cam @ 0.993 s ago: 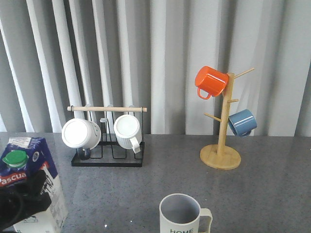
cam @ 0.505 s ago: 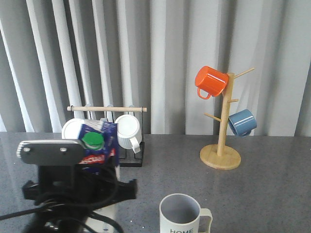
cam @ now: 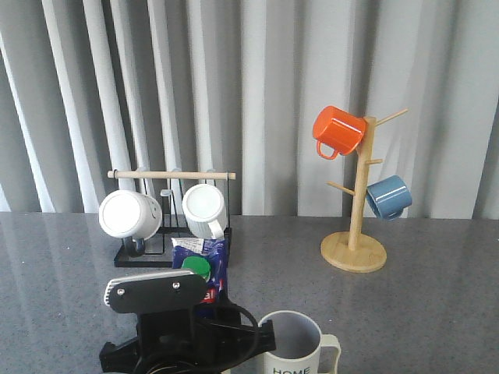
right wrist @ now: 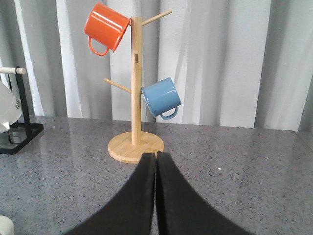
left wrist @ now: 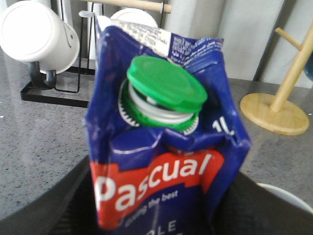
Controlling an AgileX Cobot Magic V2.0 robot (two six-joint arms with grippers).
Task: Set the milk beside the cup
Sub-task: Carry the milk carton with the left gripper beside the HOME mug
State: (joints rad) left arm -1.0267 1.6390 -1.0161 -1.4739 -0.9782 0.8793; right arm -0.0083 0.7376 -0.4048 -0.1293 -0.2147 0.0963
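You are looking at a grey worktop (cam: 437,312) that is carrying almost everything here, with a curtain hanging behind its far edge. Toward the far left, a black rack (cam: 171,253) is holding two plain white mugs (cam: 129,214) on their sides, presumably so they can drain. Toward the far right, a wooden mug tree (cam: 355,234) is keeping an orange mug (cam: 338,130) and a blue mug (cam: 388,196) hung with its pegs inside their mouths, well apart from the work.

Your left arm is filling the near edge of the worktop, left of centre. Its left claw (left wrist: 161,215) is gripping the milk (left wrist: 166,147) around the lower body, the dark fingers pressing both flanks of the carton below the red band; the sides are creasing a little under the squeeze. The carton is being held roughly upright with its green cap (left wrist: 166,90) uppermost, which should be keeping the contents from sloshing toward the spout. In the front view the milk (cam: 204,269) is just to the left of the cup (cam: 295,343), close beside it; its base is being held clear of the worktop.

The cup is standing at the near edge, handle pointing right, away from the carton, so the side facing the milk is clear.

Your right claw (right wrist: 155,186) is idling with its fingers pressed together on nothing, pointing at the mug tree.
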